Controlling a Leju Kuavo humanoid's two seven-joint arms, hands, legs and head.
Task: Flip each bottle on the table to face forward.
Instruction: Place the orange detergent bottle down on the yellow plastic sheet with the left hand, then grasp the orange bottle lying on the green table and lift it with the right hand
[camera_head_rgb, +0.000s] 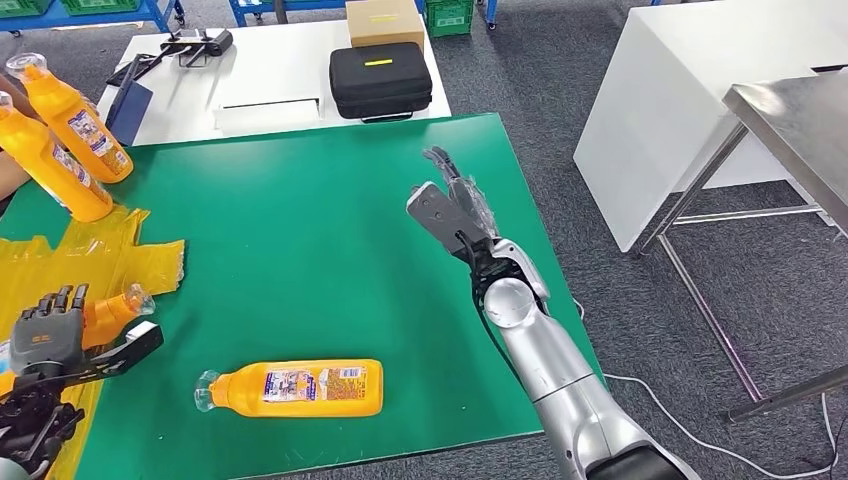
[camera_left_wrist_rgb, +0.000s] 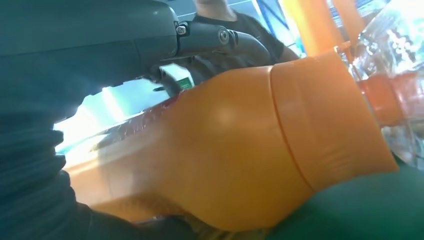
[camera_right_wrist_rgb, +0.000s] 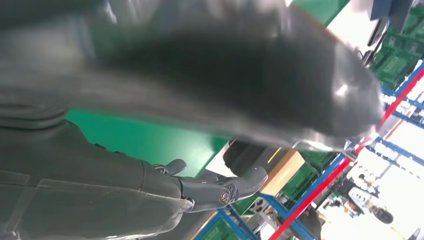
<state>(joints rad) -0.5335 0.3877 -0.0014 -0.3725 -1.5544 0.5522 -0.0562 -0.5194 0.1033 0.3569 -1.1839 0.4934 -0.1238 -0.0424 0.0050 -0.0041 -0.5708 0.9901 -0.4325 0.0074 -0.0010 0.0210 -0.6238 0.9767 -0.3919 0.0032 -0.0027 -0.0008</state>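
Observation:
An orange bottle (camera_head_rgb: 295, 387) lies on its side near the front edge of the green table (camera_head_rgb: 300, 230), label up, clear cap pointing left. My left hand (camera_head_rgb: 48, 335) at the front left grips another orange bottle (camera_head_rgb: 112, 309), its cap pointing toward the table's middle; the left wrist view shows its orange body (camera_left_wrist_rgb: 230, 150) close against my fingers (camera_left_wrist_rgb: 220, 37). Two more orange bottles (camera_head_rgb: 75, 115) (camera_head_rgb: 55, 170) lean at the far left edge. My right hand (camera_head_rgb: 452, 200) hovers open over the right half of the table, holding nothing.
Crumpled yellow plastic wrap (camera_head_rgb: 90, 255) lies on the table's left side. Behind the green table stand a white table with a black case (camera_head_rgb: 380, 80), a cardboard box (camera_head_rgb: 384, 20) and a dark folder. A steel table (camera_head_rgb: 790, 120) stands at the right. A person (camera_left_wrist_rgb: 225, 20) stands behind.

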